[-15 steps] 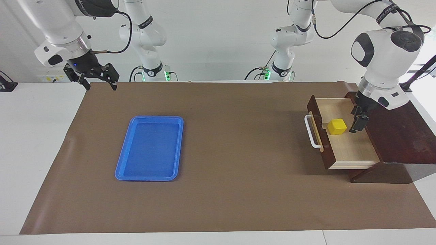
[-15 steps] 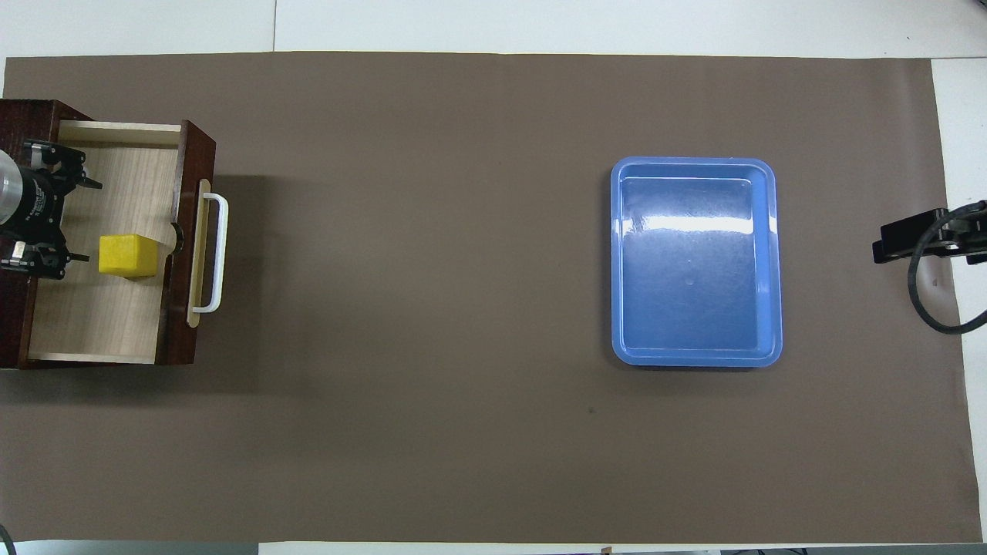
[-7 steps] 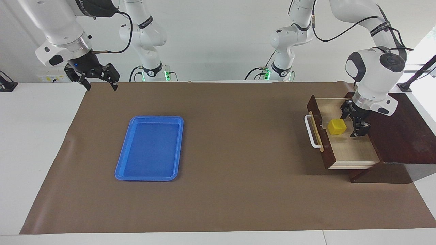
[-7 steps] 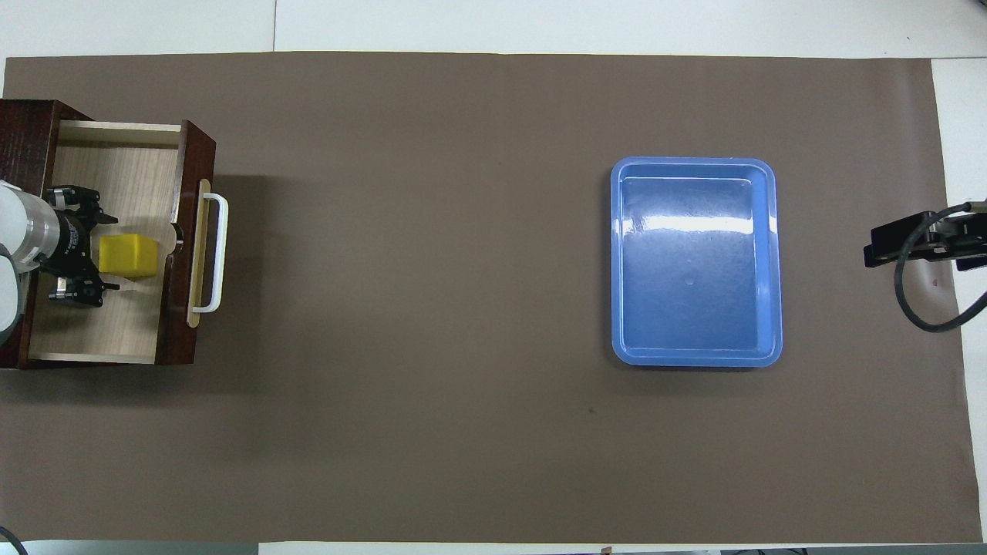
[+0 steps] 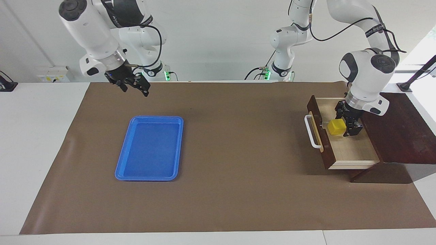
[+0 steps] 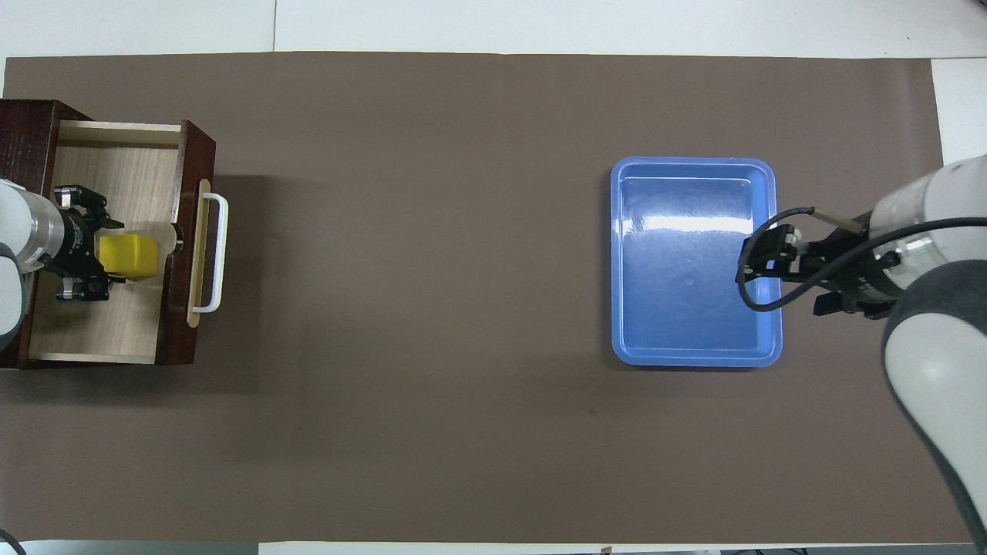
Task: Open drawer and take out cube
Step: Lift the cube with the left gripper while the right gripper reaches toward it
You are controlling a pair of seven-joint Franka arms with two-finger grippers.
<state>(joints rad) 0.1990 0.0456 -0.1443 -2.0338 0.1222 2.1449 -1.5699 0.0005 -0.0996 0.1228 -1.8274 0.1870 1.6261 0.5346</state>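
The drawer (image 5: 351, 149) (image 6: 116, 324) stands pulled out of its dark wooden box (image 5: 402, 136) at the left arm's end of the table. On its pale floor, close to the drawer front, sits the yellow cube (image 5: 335, 126) (image 6: 131, 256). My left gripper (image 5: 345, 123) (image 6: 108, 253) reaches down into the drawer and is starting to close on the cube, one finger on each side. My right gripper (image 5: 134, 87) (image 6: 759, 260) hangs open and empty in the air over the brown mat, beside the edge of the blue tray.
A flat blue tray (image 5: 150, 148) (image 6: 678, 308) lies on the brown mat toward the right arm's end. The drawer's white bar handle (image 5: 309, 131) (image 6: 220, 250) juts toward the middle of the table. The box top (image 6: 23, 131) is bare.
My left gripper has slid up to the cube and begun to close around it. The right arm has swung in from the table's end toward the tray.
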